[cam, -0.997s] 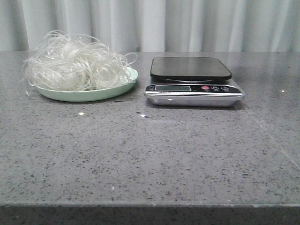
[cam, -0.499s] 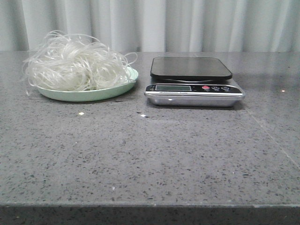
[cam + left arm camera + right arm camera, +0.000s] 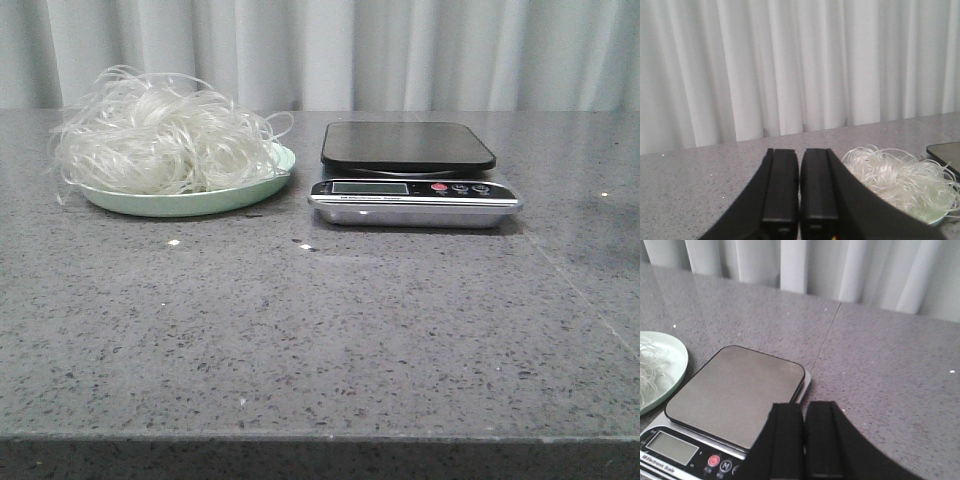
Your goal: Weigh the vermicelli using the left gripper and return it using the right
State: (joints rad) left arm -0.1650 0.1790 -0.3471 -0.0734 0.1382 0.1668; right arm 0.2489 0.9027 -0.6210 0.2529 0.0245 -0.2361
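Observation:
The vermicelli, a fluffy nest of whitish glassy strands, lies on a pale green plate at the back left of the table. It also shows in the left wrist view. A kitchen scale with a black platform stands to the plate's right; its platform is bare, as the right wrist view shows. My left gripper is shut and empty, apart from the noodles. My right gripper is shut and empty, near the scale's corner. Neither gripper shows in the front view.
The grey speckled table runs to a front edge near me. A white curtain hangs behind the table. The plate's rim shows beside the scale in the right wrist view.

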